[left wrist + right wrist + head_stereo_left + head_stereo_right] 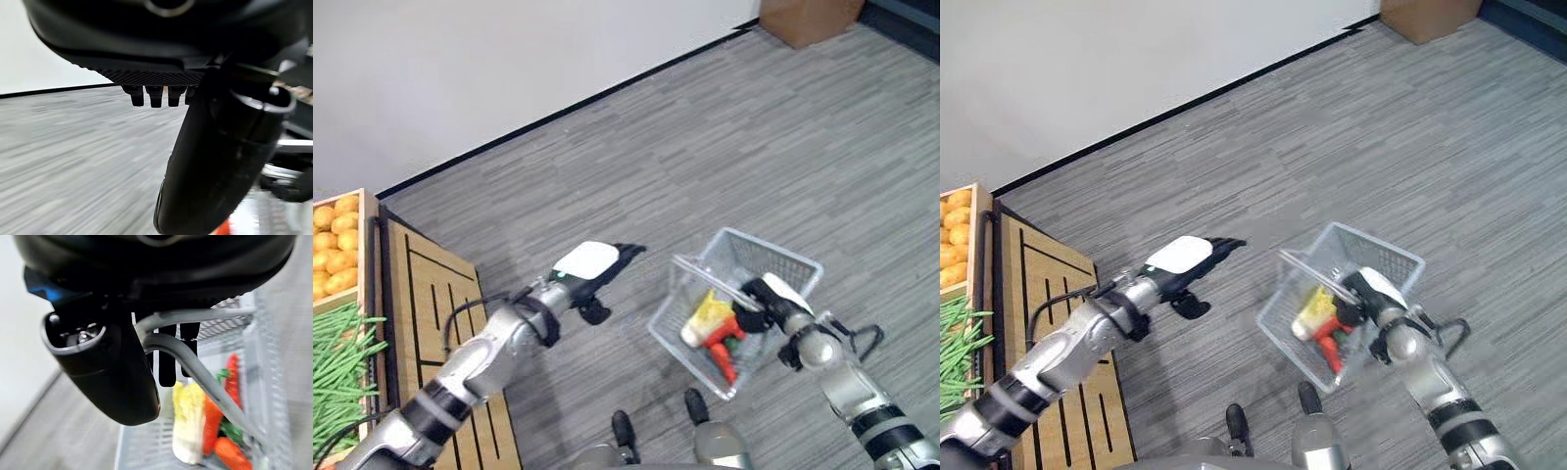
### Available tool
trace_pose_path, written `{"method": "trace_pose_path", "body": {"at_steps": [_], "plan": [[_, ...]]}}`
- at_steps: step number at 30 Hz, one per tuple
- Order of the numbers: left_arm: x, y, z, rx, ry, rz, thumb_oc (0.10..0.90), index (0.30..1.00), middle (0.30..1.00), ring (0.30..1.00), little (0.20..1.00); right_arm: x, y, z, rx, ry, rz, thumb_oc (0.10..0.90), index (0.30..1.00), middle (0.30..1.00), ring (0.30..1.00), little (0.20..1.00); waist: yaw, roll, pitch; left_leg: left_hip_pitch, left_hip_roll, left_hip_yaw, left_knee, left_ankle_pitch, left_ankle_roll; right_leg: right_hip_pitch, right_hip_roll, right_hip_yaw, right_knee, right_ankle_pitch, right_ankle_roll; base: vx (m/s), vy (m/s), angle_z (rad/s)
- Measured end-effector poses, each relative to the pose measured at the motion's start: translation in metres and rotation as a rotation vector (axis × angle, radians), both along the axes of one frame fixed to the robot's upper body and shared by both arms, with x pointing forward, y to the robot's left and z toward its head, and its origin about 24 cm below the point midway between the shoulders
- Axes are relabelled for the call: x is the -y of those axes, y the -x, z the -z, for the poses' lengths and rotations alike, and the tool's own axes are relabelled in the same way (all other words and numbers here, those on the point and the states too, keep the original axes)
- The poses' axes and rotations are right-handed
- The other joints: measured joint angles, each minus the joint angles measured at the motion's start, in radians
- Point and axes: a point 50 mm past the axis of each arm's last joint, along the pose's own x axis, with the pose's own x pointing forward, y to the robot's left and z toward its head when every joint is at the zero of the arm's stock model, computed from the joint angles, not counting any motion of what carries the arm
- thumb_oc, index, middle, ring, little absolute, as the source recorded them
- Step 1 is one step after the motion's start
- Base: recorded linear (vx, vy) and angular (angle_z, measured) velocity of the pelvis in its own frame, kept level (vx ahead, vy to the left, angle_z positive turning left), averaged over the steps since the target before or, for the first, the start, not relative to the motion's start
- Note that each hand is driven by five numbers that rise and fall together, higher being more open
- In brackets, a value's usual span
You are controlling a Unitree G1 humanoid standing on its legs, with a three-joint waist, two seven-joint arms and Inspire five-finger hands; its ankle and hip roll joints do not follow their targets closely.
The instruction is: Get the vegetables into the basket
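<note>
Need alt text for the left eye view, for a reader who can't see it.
The robot's right hand holds a wire basket by its handle over grey floor; inside lie a pale leafy vegetable and red-orange vegetables. The left hand reaches out open, empty. A wooden stand with oranges and green beans sits at left.

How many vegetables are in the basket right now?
At least 4 visible: a pale cabbage, two carrots and a red pepper, all in the basket. More may be hidden underneath.
</note>
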Motion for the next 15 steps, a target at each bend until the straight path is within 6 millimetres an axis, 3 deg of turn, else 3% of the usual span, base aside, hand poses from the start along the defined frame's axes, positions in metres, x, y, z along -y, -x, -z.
{"method": "trace_pose_path", "body": {"at_steps": [3, 7, 10, 13, 15], "plan": [[-0.029, 0.006, 0.015, -0.068, 0.002, -0.136, 0.9, 1.0, 1.0, 1.0, 1.0, 0.023, 0.017, 0.011, -0.059, 0.021, 0.102, 0.4, 0.3, 0.3, 0.3, 0.3, 0.017, -0.002, 0.001, 0.003, 0.0, -0.011, 0.0, 0.0, 0.0, 0.008, 0.0, -0.01, 0.0, 0.002, -0.004, 0.02, 0.001, 0.12], [-0.061, 0.02, 0.054, -0.224, 0.001, -0.313, 0.9, 1.0, 1.0, 1.0, 1.0, 0.037, 0.031, 0.021, -0.119, 0.057, 0.148, 0.4, 0.3, 0.3, 0.3, 0.3, 0.022, -0.009, 0.001, 0.016, -0.001, -0.019, 0.0, -0.001, 0.0, 0.025, -0.001, -0.019, 0.0, -0.005, -0.003, -0.01, -0.006, 0.06], [-0.078, 0.035, 0.096, -0.362, 0.05, -0.494, 0.9, 1.0, 1.0, 1.0, 1.0, 0.047, 0.043, 0.033, -0.183, 0.076, 0.19, 0.4, 0.3, 0.3, 0.3, 0.3, 0.025, -0.021, -0.003, 0.026, 0.0, -0.025, 0.0, -0.002, 0.0, 0.034, -0.001, -0.024, -0.001, -0.015, 0.002, 0.0, 0.005, 0.06], [-0.089, 0.068, 0.145, -0.553, 0.123, -0.709, 0.9, 1.0, 1.0, 1.0, 1.0, 0.061, 0.063, 0.049, -0.283, 0.112, 0.25, 0.4, 0.3, 0.3, 0.3, 0.3, 0.035, -0.038, -0.015, 0.027, 0.0, -0.027, 0.0, -0.002, 0.0, 0.035, -0.002, -0.026, -0.002, -0.016, 0.001, 0.0, 0.001, 0.01], [-0.092, 0.088, 0.167, -0.656, 0.129, -0.788, 0.9, 1.0, 1.0, 1.0, 1.0, 0.064, 0.076, 0.06, -0.34, 0.111, 0.287, 0.4, 0.3, 0.3, 0.3, 0.3, 0.041, -0.05, -0.023, 0.027, 0.0, -0.028, 0.0, -0.002, 0.0, 0.036, -0.002, -0.028, -0.002, -0.017, 0.0, 0.0, 0.003, 0.02]]}}
